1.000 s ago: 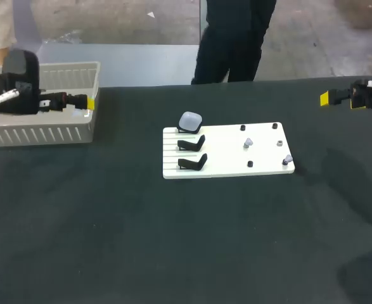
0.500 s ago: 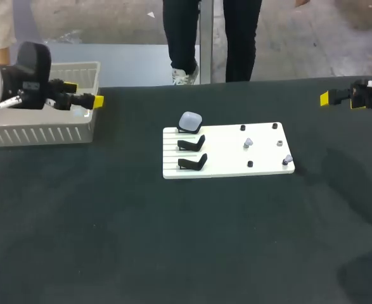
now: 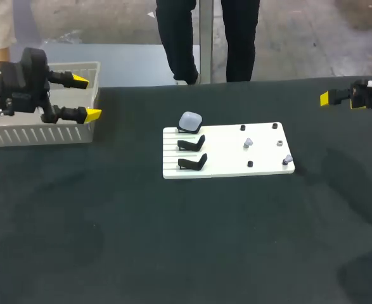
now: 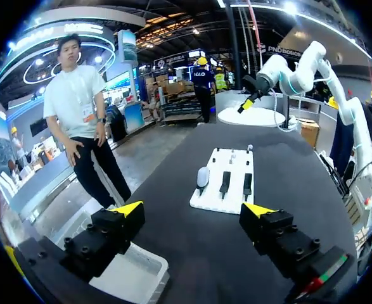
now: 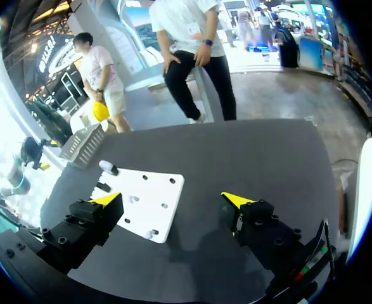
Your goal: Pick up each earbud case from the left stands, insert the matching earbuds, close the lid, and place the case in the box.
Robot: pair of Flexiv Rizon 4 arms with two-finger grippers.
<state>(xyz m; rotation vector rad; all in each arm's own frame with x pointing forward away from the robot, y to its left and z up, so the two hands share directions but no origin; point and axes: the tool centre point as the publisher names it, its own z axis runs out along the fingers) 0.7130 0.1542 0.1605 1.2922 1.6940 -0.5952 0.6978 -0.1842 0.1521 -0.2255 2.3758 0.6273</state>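
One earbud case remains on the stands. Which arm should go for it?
Left, probably. The left claw is open and nearer the earbud case, which sits at the left side of the white board, straight ahead of it. The right claw hangs beyond the board's far end.

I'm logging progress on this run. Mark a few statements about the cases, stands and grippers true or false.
1. Only one earbud case sits on the stands. True.
2. The left gripper holds a case. False: it is open and empty, at the end of the basket.
3. Two stands are empty. True.
4. The right gripper hangs over the white board. False: it is open, off toward the table's right edge.
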